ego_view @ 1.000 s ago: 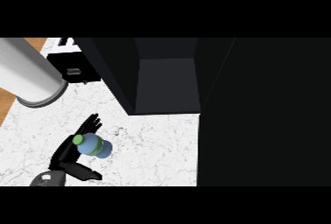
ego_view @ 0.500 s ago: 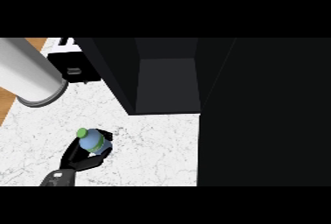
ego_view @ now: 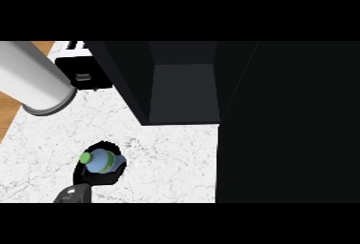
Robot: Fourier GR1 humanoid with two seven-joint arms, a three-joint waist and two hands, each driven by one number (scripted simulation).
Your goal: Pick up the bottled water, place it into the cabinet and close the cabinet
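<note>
Head view, left to right: big grey cylinder (ego_view: 35, 78) at far left, then left hand (ego_view: 97, 176) curled around the blue bottled water with green cap (ego_view: 100, 161) over the white marble counter (ego_view: 169, 157). Right of that, the open black cabinet (ego_view: 183, 90); right hand unseen. Best carry the bottle upright, clearing the cabinet's front edge before going in.

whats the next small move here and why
Probably lift the bottled water off the counter and start carrying it up and right toward the open cabinet. The left hand is already curled round the bottle, and the cabinet's dark opening stands clear beyond it.
</note>
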